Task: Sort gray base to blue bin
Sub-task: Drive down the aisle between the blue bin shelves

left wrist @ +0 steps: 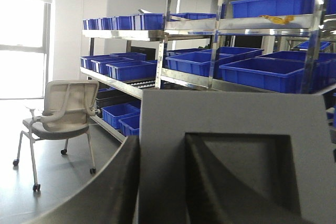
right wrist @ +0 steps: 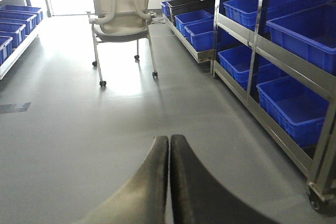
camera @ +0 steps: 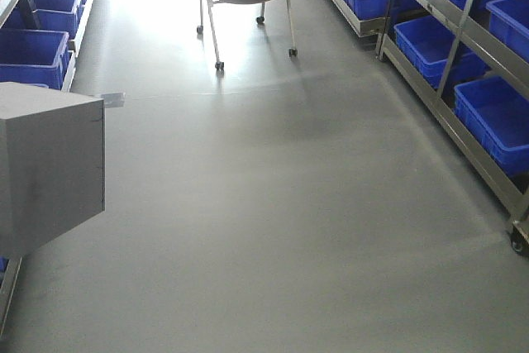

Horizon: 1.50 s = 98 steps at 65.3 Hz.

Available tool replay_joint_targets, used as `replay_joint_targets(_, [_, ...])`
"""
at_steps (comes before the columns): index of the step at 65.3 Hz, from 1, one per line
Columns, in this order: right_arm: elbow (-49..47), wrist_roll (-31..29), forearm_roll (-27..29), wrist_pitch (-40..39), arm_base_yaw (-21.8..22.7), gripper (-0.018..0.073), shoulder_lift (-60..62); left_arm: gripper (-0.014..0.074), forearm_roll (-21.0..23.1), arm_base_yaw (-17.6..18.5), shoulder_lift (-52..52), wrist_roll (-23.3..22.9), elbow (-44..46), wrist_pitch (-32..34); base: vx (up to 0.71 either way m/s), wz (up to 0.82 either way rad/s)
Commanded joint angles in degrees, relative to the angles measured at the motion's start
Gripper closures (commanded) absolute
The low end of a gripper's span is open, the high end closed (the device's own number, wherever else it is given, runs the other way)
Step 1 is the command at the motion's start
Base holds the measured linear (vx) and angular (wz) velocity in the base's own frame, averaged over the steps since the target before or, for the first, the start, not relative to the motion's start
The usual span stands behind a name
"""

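Gray above a gray floor, the gray base (camera: 50,171) hangs at the aisle's left side with my left hand (left wrist: 161,148) pinching one wall of it, one finger outside and one down in the recess. I would carry it slow and level, hold my right hand (right wrist: 169,140), fingers pressed together on nothing, well clear, and spread the left fingers only once the block sits low inside a blue bin (camera: 478,126) on the right rack's bottom shelf. It looks a plain matte box, evenly gray, its square recess darker than the faces.
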<state>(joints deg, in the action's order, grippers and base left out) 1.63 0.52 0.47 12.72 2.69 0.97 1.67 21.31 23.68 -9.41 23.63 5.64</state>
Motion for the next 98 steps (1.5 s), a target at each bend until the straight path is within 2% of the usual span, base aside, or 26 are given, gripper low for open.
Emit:
replay_joint_targets(1, [0.0,-0.5,-0.5,-4.3,0.0,0.0564,0.0,0.0576,0.3,0.3,0.0,-0.3,1.6,6.0,0.37,0.04])
replay_joint_targets(98, [0.0,-0.5,-0.5,-4.3,0.0,0.0564,0.0,0.0576,0.3,0.3,0.0,-0.3,1.6,6.0,0.4,0.06])
